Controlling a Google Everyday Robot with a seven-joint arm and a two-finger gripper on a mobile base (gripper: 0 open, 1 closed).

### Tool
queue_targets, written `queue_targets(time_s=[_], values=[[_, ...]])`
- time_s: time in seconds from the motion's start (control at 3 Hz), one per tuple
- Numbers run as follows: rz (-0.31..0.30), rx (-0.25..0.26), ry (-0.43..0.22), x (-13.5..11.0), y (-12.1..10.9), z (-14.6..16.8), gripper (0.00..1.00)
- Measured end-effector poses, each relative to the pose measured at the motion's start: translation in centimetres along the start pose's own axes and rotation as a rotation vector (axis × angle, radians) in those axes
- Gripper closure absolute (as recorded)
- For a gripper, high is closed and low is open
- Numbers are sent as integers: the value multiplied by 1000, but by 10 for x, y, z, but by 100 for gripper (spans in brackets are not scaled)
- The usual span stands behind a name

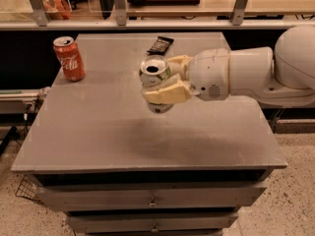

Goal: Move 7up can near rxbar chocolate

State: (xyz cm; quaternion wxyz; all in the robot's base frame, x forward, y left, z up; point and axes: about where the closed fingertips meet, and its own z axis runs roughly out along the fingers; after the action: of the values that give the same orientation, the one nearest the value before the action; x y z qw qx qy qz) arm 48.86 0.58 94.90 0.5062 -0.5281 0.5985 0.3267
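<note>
Grips the 7up can [153, 69] tight in the gripper [165, 81] above the table [98, 127]; risks slipping it, or knocking the rxbar chocolate [160, 44] on landing.

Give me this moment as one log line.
gripper: shut on 7up can, lifted over table centre | rxbar chocolate: far edge, apart | Coca-Cola can: far left

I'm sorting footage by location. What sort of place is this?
Probably an office or lab workspace, not a home: a grey drawer cabinet serves as table, a glass-fronted counter runs behind, and the floor is speckled. The tool holds the 7up can above the cabinet.
</note>
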Motion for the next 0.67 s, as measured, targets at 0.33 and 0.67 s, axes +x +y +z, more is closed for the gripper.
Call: queue_targets(time_s=[0.33, 0.67], values=[[4, -8, 1, 1, 3, 3, 100], [-48, 11, -29, -3, -19, 6, 100]])
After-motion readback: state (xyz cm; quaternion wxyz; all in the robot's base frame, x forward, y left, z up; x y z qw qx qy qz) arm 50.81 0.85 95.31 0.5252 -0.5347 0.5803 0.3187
